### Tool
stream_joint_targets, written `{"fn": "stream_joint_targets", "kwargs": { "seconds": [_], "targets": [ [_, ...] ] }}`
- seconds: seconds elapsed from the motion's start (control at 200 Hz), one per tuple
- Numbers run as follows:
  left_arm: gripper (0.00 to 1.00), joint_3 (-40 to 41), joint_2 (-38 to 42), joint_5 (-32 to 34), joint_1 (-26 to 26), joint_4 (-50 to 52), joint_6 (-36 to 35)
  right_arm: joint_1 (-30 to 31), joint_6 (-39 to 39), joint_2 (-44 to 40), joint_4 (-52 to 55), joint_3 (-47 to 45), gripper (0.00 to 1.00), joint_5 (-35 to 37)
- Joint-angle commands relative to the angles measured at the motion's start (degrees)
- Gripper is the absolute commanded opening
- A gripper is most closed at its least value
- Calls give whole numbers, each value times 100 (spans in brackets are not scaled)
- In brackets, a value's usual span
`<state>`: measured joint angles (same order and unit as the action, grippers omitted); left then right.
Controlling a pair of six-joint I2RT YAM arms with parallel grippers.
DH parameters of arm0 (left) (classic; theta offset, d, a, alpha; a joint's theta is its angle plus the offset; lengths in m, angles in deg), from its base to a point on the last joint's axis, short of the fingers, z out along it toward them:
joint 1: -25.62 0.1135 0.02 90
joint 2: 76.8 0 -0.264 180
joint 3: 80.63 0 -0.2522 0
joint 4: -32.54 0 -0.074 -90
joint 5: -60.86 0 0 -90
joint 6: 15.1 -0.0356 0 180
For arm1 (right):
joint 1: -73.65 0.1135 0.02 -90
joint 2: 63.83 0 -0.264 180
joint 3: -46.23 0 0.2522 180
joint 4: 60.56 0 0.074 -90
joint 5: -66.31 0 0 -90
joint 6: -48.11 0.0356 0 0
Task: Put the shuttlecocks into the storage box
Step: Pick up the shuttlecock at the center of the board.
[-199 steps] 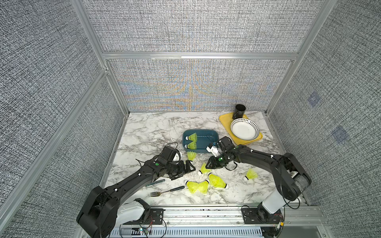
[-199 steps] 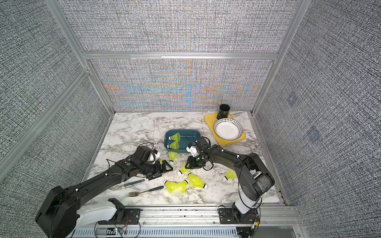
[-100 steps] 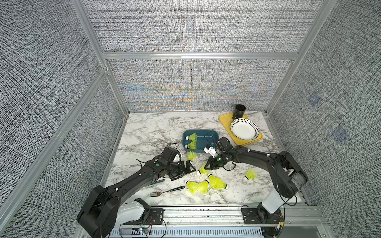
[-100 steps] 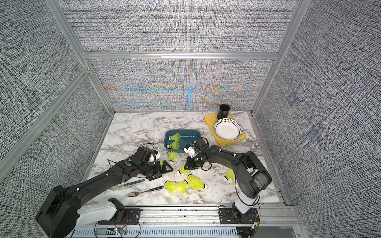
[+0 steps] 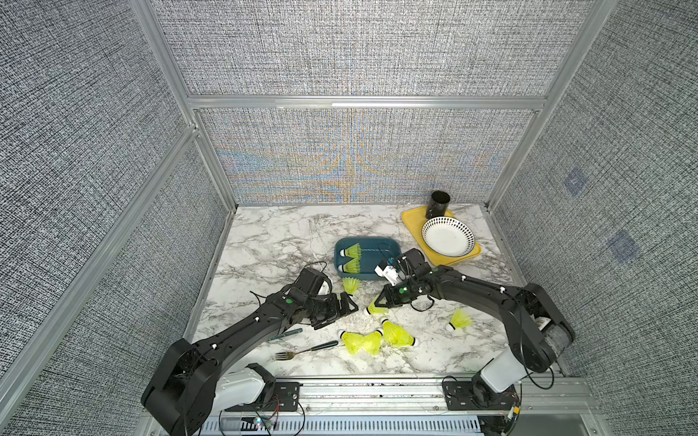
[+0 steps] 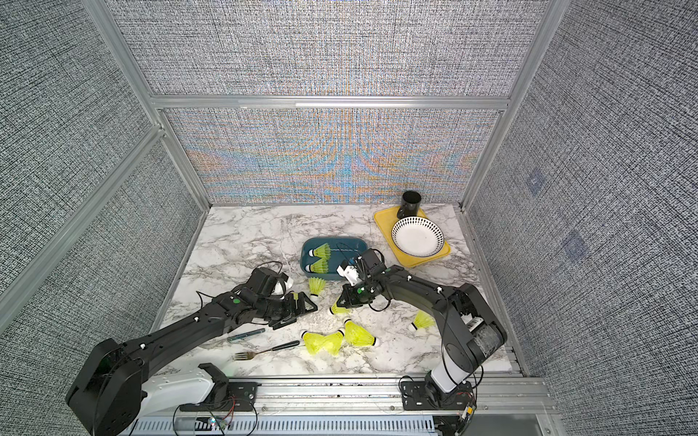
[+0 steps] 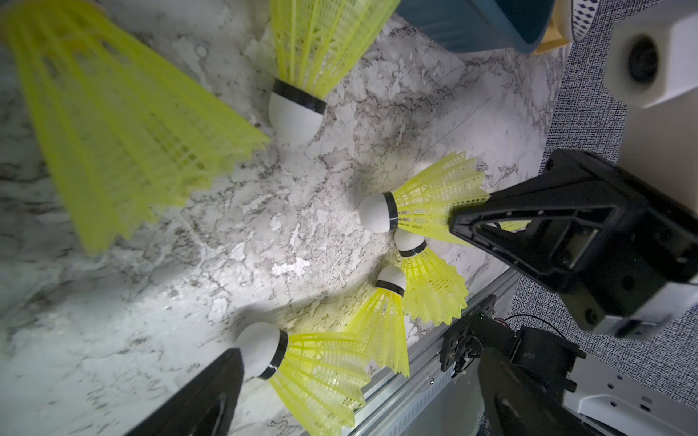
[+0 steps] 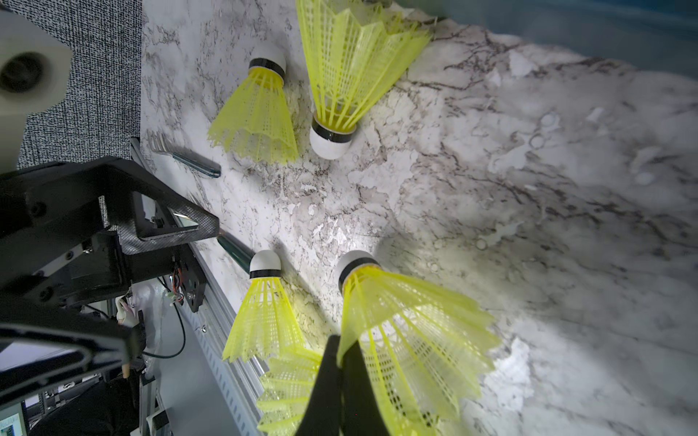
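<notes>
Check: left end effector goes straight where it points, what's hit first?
Most likely the held shuttlecock, pinched by its skirt in the shut right end effector, directly ahead of the open left end effector; relative height is unclear.

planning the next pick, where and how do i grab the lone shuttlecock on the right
Probably the narrow neck of the shuttlecock, just behind its white tip, from straight above. It lies on its side, tip toward the front, and the flared skirt end is far wider and looks flimsier.

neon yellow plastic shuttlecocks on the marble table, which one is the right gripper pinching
The neon yellow plastic shuttlecock lying on its side between the two arms: the right gripper is shut on its skirt wall. No other is gripped.
</notes>
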<state>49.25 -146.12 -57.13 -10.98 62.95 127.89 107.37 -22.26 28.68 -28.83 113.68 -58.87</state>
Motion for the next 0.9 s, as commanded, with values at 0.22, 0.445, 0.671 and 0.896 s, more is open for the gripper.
{"fn": "stream_joint_targets", "kwargs": {
  "seconds": [0.22, 0.445, 0.671, 0.896],
  "targets": [
    [100, -91, -44, 83, 4, -268, 149, -4, 73, -119, 85, -25, 0, -41],
    [100, -169, -90, 153, 4, -431, 312, -5, 178, -324, 98, 29, 0, -112],
    [100, -445, -264, 220, 4, -675, 564, -91, 363, -623, 197, 265, 0, -112],
    [100, -909, -520, 255, 54, -688, 563, -410, 631, -743, 76, 719, 0, -161]
  ]
}}
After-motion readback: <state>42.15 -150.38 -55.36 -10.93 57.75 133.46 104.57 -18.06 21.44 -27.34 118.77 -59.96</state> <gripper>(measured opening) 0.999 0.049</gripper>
